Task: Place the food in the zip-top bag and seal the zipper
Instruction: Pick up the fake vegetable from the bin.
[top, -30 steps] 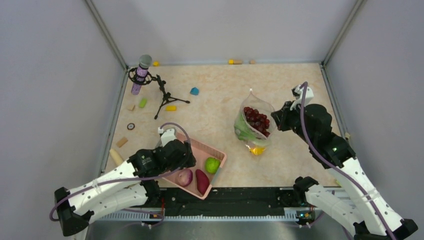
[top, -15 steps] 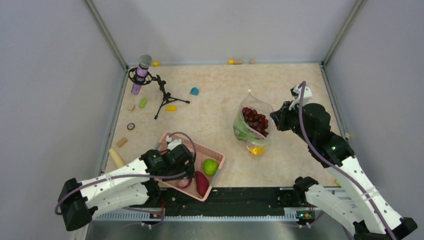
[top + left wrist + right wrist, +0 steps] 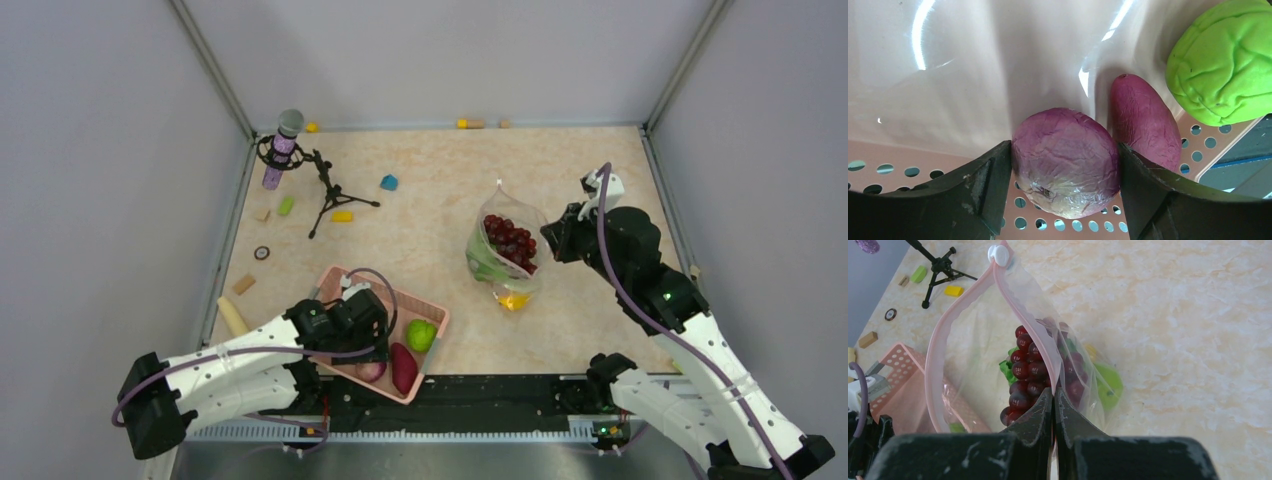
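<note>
In the left wrist view a purple onion lies on the floor of the pink basket, and my left gripper is shut on it, a finger pressed to each side. Beside it lie a reddish sweet potato and a green round fruit. From above, the left gripper reaches down into the basket. My right gripper is shut on the pink zipper strip, holding the zip-top bag open and upright. Dark grapes, green leaves and something yellow sit inside the bag.
A microphone on a black tripod stands at the back left. Small coloured blocks lie scattered around it and along the back wall. A pale elongated piece lies by the left edge. Walls enclose the table on three sides.
My left arm has swung toward the near side of the basket and lowered over the onion, and its fingers have closed in on it. The right arm and bag have barely moved.
</note>
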Motion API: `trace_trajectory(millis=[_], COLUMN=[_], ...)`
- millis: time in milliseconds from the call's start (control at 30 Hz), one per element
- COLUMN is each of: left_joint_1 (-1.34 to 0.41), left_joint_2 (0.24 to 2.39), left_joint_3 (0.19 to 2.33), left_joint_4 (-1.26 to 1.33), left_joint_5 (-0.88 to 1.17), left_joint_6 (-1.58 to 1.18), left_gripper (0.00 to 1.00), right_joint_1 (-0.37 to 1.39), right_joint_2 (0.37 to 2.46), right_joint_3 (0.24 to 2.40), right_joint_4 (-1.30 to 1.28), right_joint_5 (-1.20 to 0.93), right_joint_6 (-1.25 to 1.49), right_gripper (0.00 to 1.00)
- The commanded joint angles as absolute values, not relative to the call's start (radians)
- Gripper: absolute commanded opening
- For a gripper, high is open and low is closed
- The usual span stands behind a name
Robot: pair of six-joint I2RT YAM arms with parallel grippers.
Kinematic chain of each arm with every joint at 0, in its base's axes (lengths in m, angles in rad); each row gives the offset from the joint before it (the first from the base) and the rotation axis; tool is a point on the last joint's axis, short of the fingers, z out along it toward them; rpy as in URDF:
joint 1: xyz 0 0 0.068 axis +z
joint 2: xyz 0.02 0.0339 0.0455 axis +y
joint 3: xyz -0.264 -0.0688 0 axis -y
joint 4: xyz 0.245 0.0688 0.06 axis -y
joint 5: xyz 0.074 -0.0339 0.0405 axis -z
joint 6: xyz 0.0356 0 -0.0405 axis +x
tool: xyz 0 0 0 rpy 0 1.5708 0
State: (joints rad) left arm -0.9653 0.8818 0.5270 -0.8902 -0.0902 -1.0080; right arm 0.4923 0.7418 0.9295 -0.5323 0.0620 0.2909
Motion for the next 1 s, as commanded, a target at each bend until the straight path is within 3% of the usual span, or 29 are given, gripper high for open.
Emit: trace_trajectory(millis=[0, 67, 200, 533, 767, 967], left_joint_1=[-0.97, -0.971, -0.971, -0.971, -0.971, -0.97], left_joint_2=[0.879, 0.87, 0.87, 0.866, 0.852, 0.859], left_joint_3=[0.525, 0.529, 0.547, 0.609, 0.625, 0.717], left_joint_4=[-0.863, -0.868, -0.887, -0.859, -0.62, -0.58], left_joint_5=[-0.048, -0.053, -0.062, -0.2, -0.288, -0.464], left_joint_6=[-0.97, -0.964, -0.959, -0.96, -0.928, -0.886], left_gripper=[0.73, 0.67, 0.47, 0.12, 0.0, 0.0], right_joint_1=[0.482, 0.481, 0.482, 0.482, 0.482, 0.482], right_joint_2=[0.733, 0.733, 0.732, 0.73, 0.726, 0.723], right_joint_3=[0.94, 0.94, 0.942, 0.943, 0.943, 0.946], right_joint_4=[-0.533, -0.533, -0.533, -0.536, -0.538, -0.538], right_joint_5=[0.074, 0.074, 0.074, 0.072, 0.078, 0.083], right_joint_6=[0.296, 0.297, 0.296, 0.297, 0.297, 0.295], right_gripper=[0.0, 0.0, 0.0, 0.0, 0.0, 0.0])
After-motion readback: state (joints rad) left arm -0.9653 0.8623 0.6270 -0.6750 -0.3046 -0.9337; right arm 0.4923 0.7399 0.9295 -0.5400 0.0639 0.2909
